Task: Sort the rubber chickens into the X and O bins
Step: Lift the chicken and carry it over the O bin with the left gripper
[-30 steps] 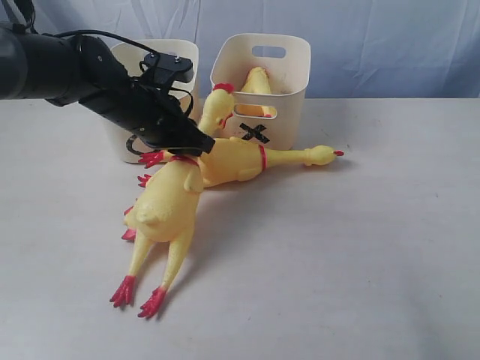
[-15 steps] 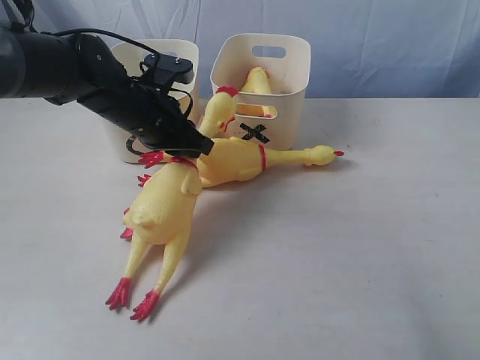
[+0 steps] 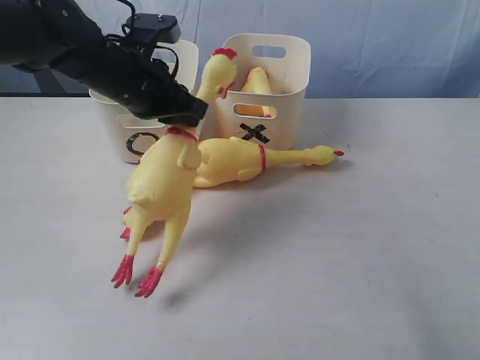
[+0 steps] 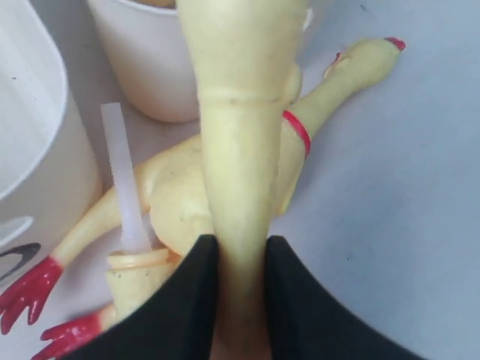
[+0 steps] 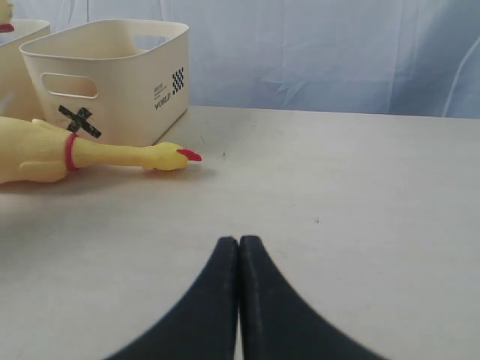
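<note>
Chicken [image 3: 161, 187] steeply tilted, head up, feet down

Pale tabletop [image 3: 375, 285], wrinkled blue backdrop [image 3: 390, 45]

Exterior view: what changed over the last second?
The left claw, gripping the held chicken by its neck, rose toward the O bin, hoisting it: its head now tops the X bin rim and its feet sit higher. Unchanged: both bins, the lying chicken, the binned chicken, the right claw shut.
</note>
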Motion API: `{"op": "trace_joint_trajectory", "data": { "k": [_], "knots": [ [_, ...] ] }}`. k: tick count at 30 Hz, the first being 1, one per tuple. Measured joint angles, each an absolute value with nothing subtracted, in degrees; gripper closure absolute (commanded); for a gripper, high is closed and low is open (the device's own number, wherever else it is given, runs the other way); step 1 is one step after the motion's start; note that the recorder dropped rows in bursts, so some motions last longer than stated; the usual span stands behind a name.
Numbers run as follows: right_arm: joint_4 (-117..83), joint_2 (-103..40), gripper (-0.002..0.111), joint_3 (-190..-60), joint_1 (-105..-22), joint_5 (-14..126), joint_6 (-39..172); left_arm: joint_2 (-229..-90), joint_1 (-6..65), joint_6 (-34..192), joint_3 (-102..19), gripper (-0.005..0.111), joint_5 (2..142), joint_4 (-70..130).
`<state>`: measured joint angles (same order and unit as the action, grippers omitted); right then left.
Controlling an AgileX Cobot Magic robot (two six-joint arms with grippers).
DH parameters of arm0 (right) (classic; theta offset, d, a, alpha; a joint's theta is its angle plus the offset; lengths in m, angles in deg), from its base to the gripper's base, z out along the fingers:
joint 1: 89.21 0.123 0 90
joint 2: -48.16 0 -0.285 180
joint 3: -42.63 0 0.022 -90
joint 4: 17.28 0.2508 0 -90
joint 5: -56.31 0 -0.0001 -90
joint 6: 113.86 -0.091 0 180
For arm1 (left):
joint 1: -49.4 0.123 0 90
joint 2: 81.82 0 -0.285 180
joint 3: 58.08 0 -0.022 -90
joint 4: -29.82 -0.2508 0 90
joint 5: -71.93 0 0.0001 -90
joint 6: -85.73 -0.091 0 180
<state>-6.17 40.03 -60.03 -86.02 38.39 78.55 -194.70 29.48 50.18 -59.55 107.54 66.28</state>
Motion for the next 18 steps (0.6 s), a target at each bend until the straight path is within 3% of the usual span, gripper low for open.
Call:
{"op": "trace_joint_trajectory", "data": {
  "k": [18],
  "knots": [
    [-6.2, 40.0, 0.109, -60.0, -86.0, 38.4, 78.5, -194.3, 47.7, 22.1, -63.5, 0.107, 122.0, 117.8]
  ]
}}
